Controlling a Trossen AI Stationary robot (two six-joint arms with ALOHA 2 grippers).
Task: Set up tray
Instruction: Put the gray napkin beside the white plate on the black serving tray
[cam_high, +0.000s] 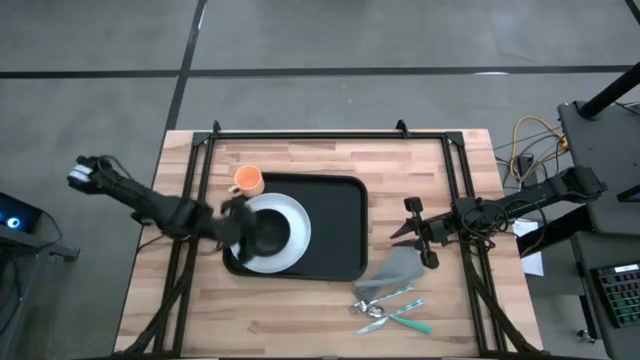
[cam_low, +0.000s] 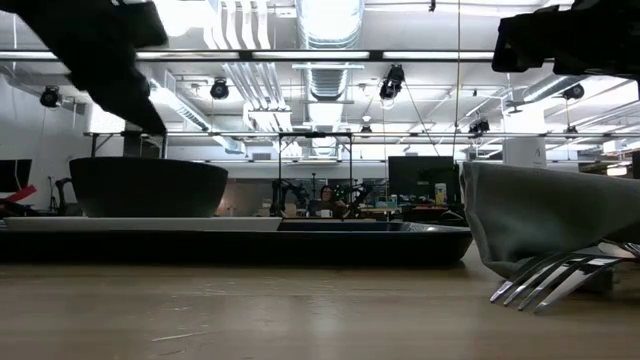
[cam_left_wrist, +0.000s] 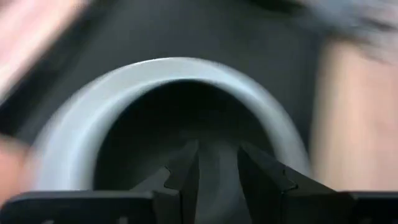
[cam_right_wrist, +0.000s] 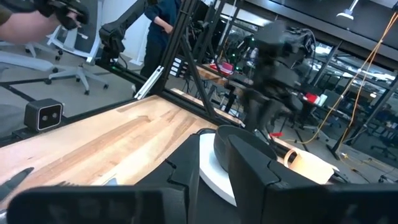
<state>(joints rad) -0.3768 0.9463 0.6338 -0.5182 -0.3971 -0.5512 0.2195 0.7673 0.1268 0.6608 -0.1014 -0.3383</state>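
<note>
Tray (cam_high: 335, 235) w/ plate (cam_high: 290, 215) + bowl (cam_high: 268, 233), left gripper (cam_high: 243, 228) slightly parted above bowl, empty

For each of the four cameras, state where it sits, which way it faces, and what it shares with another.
High: overhead, straight down; both arms, tray.
Low: table height, level across; bowl on plate, napkin, forks.
Left wrist: down past left gripper into the bowl.
Right wrist: across the table past right gripper toward the bowl.
Shared: all show the bowl.
</note>
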